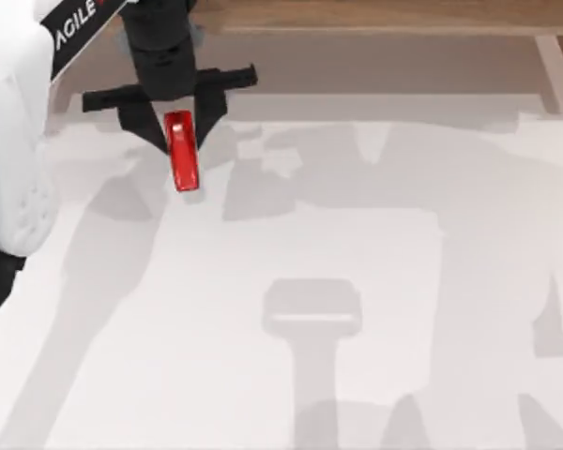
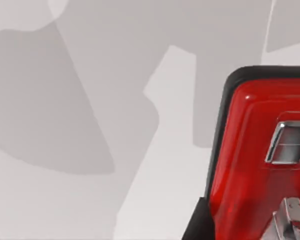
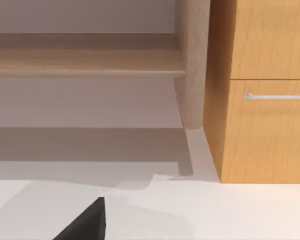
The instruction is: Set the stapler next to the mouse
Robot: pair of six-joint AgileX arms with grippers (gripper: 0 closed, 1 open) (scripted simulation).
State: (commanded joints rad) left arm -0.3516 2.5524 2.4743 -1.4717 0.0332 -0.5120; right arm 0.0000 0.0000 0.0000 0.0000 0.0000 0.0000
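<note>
stapler (image 2: 250,165): glossy red, dark base, metal plate on top | over white table (image 2: 65,210)

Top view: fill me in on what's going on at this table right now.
The left arm's tool sits at the far left part of the white table, its fingers on either side of the red stapler. The stapler's near end sticks out toward the table's middle. The left wrist view shows the stapler's glossy top and dark base close up. Whether it is lifted or still resting cannot be told.
</note>
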